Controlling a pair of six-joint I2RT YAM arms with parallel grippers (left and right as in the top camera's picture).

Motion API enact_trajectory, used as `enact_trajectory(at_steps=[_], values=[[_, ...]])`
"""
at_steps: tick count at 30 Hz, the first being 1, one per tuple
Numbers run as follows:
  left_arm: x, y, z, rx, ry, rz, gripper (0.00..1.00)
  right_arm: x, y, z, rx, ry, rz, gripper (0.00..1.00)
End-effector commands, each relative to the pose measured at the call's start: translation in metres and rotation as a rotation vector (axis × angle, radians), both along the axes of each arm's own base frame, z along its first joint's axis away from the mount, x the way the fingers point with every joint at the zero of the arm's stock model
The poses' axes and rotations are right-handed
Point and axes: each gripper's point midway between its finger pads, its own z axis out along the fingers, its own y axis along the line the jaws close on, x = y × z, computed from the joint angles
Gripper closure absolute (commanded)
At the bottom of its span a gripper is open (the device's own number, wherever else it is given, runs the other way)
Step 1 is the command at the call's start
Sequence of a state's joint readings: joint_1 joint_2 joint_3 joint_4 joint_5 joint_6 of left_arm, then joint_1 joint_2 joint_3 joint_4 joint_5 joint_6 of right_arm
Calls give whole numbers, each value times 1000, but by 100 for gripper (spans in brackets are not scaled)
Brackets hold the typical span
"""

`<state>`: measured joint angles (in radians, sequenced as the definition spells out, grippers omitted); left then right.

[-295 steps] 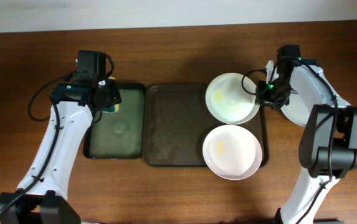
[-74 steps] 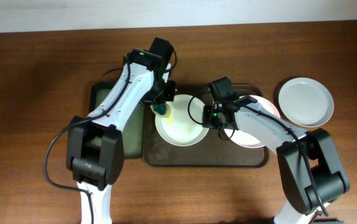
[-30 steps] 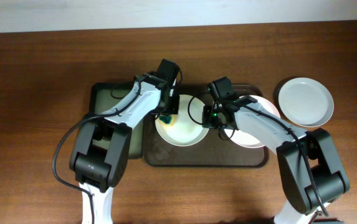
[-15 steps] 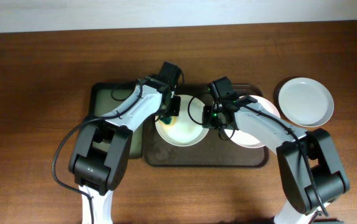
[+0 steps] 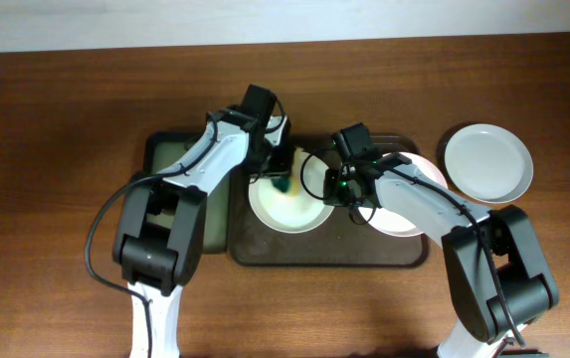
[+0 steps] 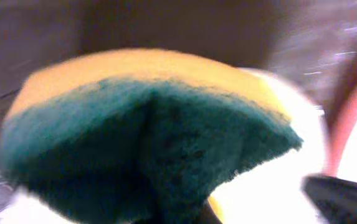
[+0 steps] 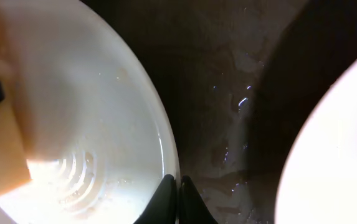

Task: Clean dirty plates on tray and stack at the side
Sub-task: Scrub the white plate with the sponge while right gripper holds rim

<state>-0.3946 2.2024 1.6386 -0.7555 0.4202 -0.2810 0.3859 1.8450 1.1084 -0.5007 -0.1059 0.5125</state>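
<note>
On the tray (image 5: 265, 249), the middle plate (image 5: 294, 211), its rim pinched by the right gripper (image 7: 178, 186), is mid-scrub. The sponge (image 6: 147, 143), clamped in the left gripper (image 5: 277, 175), has slid from the plate's left edge toward its upper middle. The sponge hides the left fingers, and the right arm covers most of another plate (image 5: 396, 223).

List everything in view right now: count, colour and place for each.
brown tray: 1, dark brown, table centre
green tray: 1, dark green, left of the brown tray
plates: 3, white; centre plate on the brown tray, second plate on its right end, third plate on the table, far right
sponge: 1, green and yellow, over the centre plate
table: 1, brown wood
left gripper: shut on the sponge
right gripper: shut on the centre plate's rim
</note>
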Motion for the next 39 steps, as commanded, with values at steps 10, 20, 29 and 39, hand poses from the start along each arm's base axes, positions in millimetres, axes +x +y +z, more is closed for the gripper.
enact_trajectory(at_steps=[10, 20, 29, 39], values=[[-9, 59, 47, 338, 17, 22, 100, -5, 4, -4, 11, 17, 19, 96], [-49, 26, -13, 329, 58, -34, 100, -6, 4, -4, 11, 21, 20, 96], [-60, 28, -43, 315, 83, 39, 100, -7, 4, -5, 9, 26, 19, 96], [-23, -37, 29, -107, -13, -86, 100, -7, 4, -5, 9, 25, 20, 96]])
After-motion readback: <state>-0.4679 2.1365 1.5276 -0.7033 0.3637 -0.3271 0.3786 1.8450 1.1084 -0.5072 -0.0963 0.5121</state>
